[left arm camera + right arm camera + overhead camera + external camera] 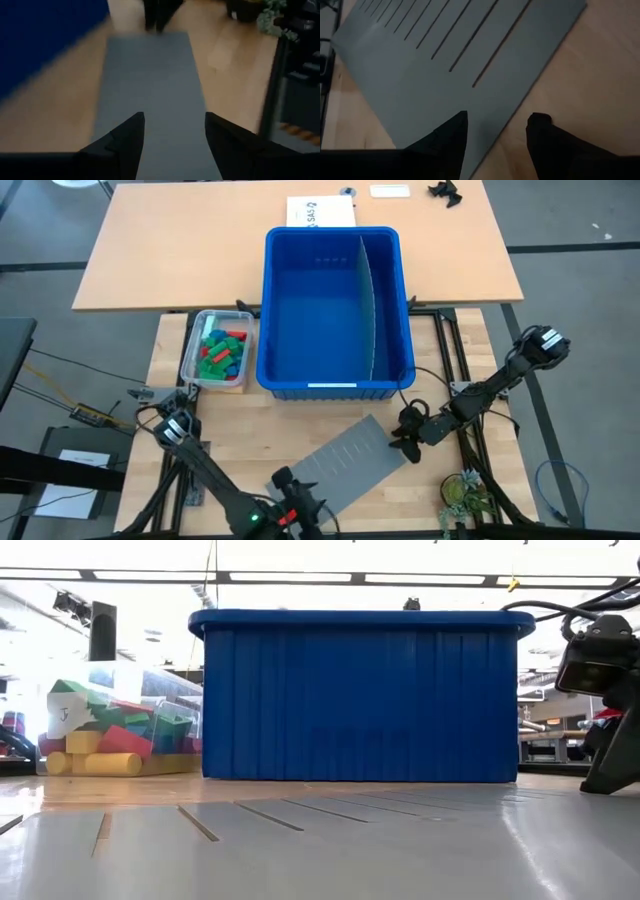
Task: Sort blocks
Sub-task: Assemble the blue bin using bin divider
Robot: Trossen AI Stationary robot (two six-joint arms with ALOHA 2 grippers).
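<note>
The blocks (222,355), red, green, blue and yellow, lie heaped in a small clear tub (192,355) left of the big blue bin (335,310); the low view shows them too (110,740). My left gripper (288,482) hangs open over the near-left end of a grey slotted panel (350,465), with nothing between its fingers (127,140). My right gripper (403,438) is open at the panel's right end. In the right wrist view one of its fingers (452,135) is over the panel's edge and the other over bare wood.
The grey slotted panel (150,90) lies flat on the wooden table in front of the bin. A grey divider (372,305) stands inside the bin, right of its middle. A small plant (462,492) sits at the near right corner. Papers lie on the far table.
</note>
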